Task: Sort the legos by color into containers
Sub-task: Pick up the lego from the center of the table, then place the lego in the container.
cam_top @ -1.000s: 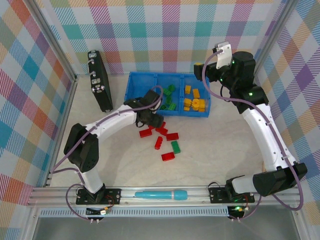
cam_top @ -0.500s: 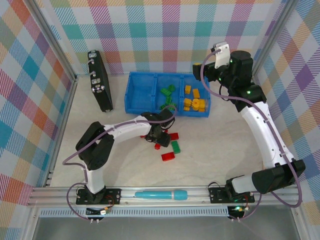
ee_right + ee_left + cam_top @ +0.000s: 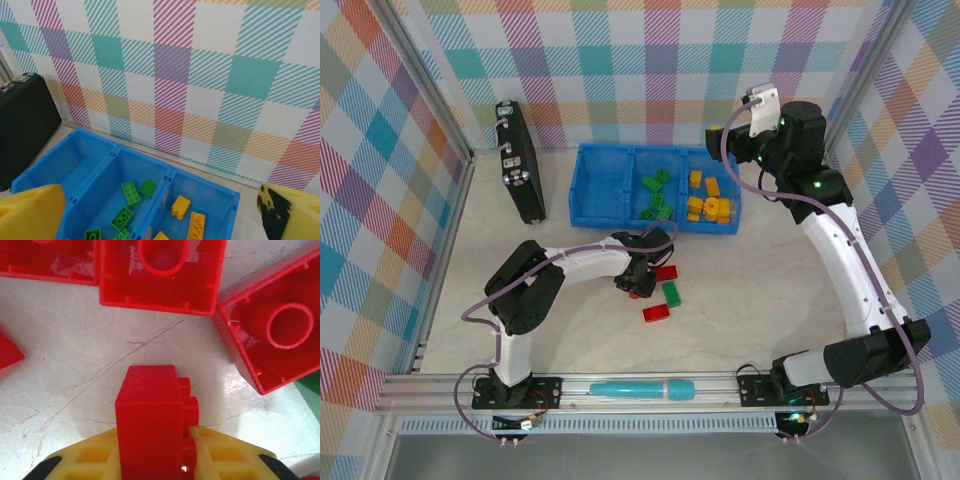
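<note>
red lego (image 3: 148, 410) | gripped by left pincer (image 3: 636, 282) | pincer moved nearer since 0.5 s

Your left arm (image 3: 585, 262) and right arm (image 3: 845, 255) match: white tubular links, black joint housings, a purple cable looped along each. Black base plates (image 3: 515, 390) carry both. Green lights (image 3: 817, 186) glow on the right arm, and a white bracket (image 3: 764, 104) sits atop its wrist. The left gripper (image 3: 155, 460) has yellow fingers (image 3: 95, 460), recessed in panels, black at the outer corners; the right gripper (image 3: 160, 215) likewise — yellow, one finger black-smudged at the tip.
</note>
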You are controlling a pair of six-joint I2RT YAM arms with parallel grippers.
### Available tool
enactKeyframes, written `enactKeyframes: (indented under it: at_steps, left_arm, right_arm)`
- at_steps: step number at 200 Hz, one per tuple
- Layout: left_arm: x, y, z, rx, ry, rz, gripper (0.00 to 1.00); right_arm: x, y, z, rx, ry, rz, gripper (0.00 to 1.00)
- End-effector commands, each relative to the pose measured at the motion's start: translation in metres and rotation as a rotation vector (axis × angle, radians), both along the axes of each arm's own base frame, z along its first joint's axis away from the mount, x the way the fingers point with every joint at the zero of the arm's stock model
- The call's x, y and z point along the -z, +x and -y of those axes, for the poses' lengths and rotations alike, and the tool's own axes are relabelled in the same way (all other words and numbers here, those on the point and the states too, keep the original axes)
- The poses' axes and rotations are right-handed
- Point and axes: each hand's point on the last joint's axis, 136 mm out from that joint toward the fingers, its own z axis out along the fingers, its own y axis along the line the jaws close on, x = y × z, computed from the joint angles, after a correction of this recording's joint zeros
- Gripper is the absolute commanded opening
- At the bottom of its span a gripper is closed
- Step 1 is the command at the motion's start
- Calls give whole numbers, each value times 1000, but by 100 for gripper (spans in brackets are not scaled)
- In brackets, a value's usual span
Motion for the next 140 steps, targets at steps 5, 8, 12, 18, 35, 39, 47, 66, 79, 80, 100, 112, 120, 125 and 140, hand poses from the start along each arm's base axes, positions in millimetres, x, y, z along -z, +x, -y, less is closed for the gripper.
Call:
enactKeyframes:
  at_steps: [5,8,12,18,35,39,47,66,79,80,100,112,120,125,140]
  left_arm:
    - [-24,14,-18,-29,71,105,23]
    - [-29,18,-20,-31,76,126,22]
    - [-38,24,-22,-34,78,157,21]
    - [-52,34,-26,-46,77,207,20]
    - [-97,64,-34,-76,47,336,18]
    - [-108,71,-37,-85,38,364,17]
    - [-127,84,-40,-90,16,411,17]
    - [-169,118,-52,-129,-30,536,17]
    - [-187,142,-65,-178,-44,609,16]
    - [-188,144,-67,-183,-44,614,16]
    - [-196,178,-86,-265,-52,693,16]
    - [-193,197,-87,-293,-100,712,16]
    - [-188,209,-89,-310,-106,717,16]
    - [-184,217,-91,-321,-100,718,16]
    - [-168,237,-95,-345,-94,710,16]
  right_arm:
    - [-16,-3,-2,-7,10,40,99]
    - [-16,-2,-2,-7,10,38,99]
    - [-15,-3,-2,-8,9,38,99]
    - [-16,-3,-2,-8,10,38,99]
    - [-16,-3,-3,-13,12,39,99]
    - [-16,-3,-3,-14,11,38,99]
    - [-16,-3,-3,-15,12,38,99]
    - [-17,-4,-3,-14,13,42,99]
    - [-17,-5,-3,-19,15,44,99]
    - [-18,-5,-3,-20,14,44,99]
    - [-19,-8,-5,-31,21,46,99]
    - [-22,-10,-5,-38,32,47,99]
    - [-22,-12,-7,-47,36,49,99]
    - [-23,-13,-7,-50,39,51,99]
    - [-25,-16,-8,-56,49,58,99]
